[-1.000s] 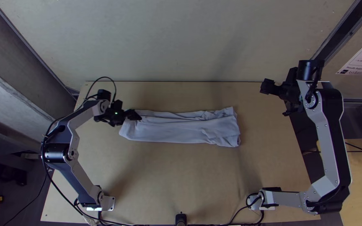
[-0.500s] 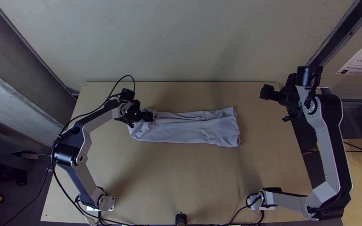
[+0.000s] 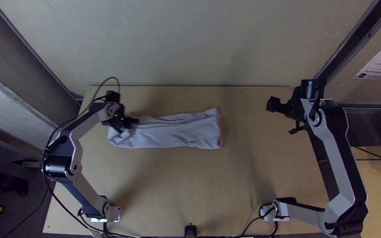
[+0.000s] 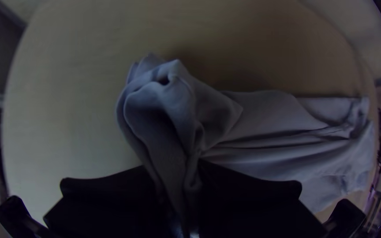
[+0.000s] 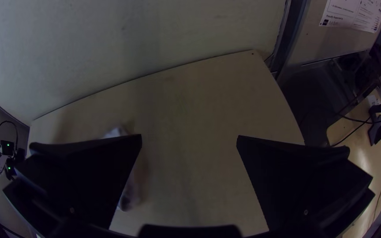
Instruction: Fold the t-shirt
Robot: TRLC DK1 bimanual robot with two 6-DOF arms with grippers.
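The pale grey-blue t-shirt (image 3: 173, 131) lies as a long folded strip across the table, its left end bunched. At that end is my left gripper (image 3: 133, 122). In the left wrist view my left gripper (image 4: 177, 185) is shut on a gathered part of the t-shirt (image 4: 261, 132), and the rest trails away in creases. My right gripper (image 3: 272, 105) is over the table's far right part, away from the cloth. In the right wrist view my right gripper (image 5: 189, 143) stands open with nothing between its fingers, and part of the t-shirt (image 5: 129, 196) shows behind one finger.
The light wooden table (image 3: 190, 185) has bare surface in front of the cloth and to its right. A pale wall (image 3: 190, 44) stands along the far edge. A small black post (image 3: 190, 230) sits at the near edge, with cables (image 3: 151, 236) beside it.
My left gripper first moved right, bunching the cloth's left end, then back left, and the whole t-shirt slid left with it. The right arm shifted slightly left and toward the near side.
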